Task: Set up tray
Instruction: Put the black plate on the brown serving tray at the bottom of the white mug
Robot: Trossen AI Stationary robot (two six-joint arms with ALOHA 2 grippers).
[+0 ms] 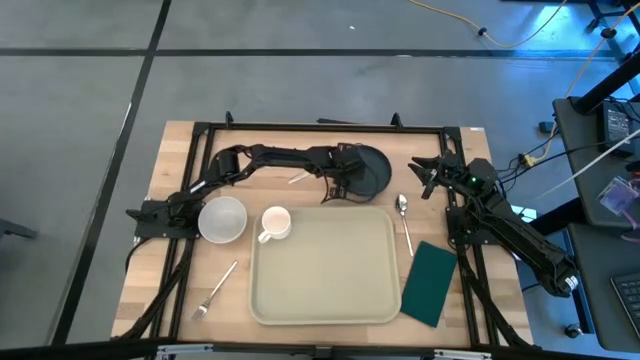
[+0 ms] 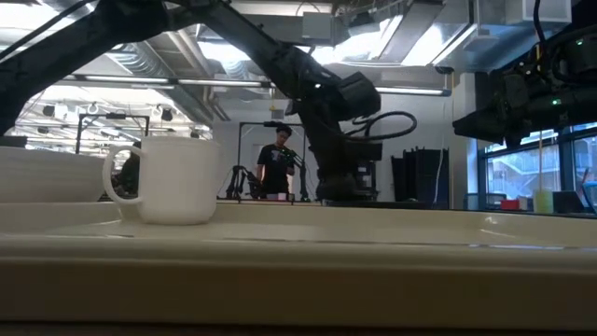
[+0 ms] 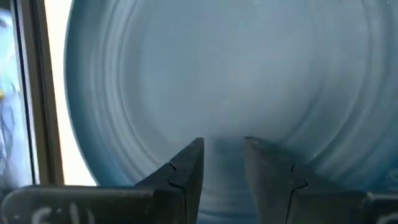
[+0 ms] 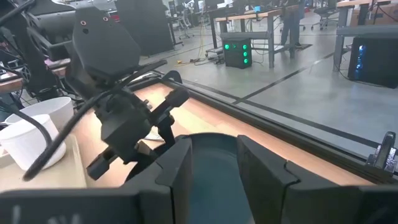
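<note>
Claw (image 1: 345,186) at plate (image 1: 372,172) rim, unmarked.

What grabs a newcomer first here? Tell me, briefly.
The big beige tray fills the middle of the table, a white mug inside. Just beyond its far edge, the left claw is down at the rim of a dark plate. A white bowl stands left of the tray, and a dark green napkin lies to its right.

On my bench I count one tray (image 1: 325,265), one plate (image 1: 372,170), one bowl (image 1: 222,219), one mug (image 1: 274,224), one fork (image 1: 216,290), one spoon (image 1: 404,218), one napkin (image 1: 431,283).
</note>
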